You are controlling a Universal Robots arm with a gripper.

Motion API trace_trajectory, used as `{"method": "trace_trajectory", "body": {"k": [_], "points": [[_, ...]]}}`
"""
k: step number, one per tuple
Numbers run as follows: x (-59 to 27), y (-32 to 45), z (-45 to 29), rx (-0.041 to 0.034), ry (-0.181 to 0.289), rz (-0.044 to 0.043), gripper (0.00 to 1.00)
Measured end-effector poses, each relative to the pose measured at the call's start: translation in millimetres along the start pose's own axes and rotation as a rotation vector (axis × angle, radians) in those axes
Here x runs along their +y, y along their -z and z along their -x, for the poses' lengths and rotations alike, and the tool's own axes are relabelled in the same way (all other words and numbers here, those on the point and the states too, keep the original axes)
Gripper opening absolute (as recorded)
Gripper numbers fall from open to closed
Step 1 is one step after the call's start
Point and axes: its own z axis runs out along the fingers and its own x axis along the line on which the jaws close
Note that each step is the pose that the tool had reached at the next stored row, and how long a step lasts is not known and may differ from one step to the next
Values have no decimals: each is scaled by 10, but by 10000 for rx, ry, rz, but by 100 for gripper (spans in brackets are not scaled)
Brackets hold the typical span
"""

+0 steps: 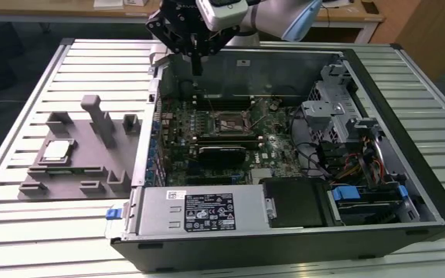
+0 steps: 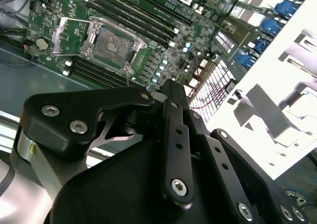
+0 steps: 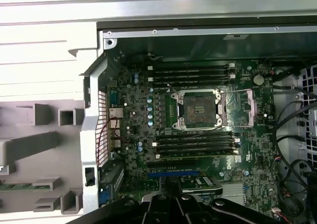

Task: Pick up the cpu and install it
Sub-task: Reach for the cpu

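Observation:
The cpu [image 1: 56, 150], a small silver square with a pale rim, lies flat on the grey holder block [image 1: 91, 174] on the exterior view's left, outside the computer case. My gripper [image 1: 197, 68] hangs well above the case's back left corner, far from the cpu, its dark fingers drawn together to one narrow tip with nothing between them. Its black linkage [image 2: 163, 149] fills the near part of the second wrist view. Below it on the green motherboard, the socket [image 1: 230, 123] [image 2: 111, 43] [image 3: 198, 110] sits with its metal bracket swung open.
The open computer case [image 1: 408, 116] lies on a slatted metal table [image 1: 21, 231]. A grey power supply box [image 1: 199, 211], drive cage [image 1: 331, 110] and cables crowd its near and right sides. Memory slots [image 3: 190, 75] flank the socket. Upright posts [image 1: 92, 116] rise from the holder block.

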Motion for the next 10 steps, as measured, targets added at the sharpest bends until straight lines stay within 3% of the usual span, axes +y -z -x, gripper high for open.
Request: {"method": "trace_trajectory", "body": {"k": [10], "points": [[-10,4,-136,-2,-6,0,11]]}}
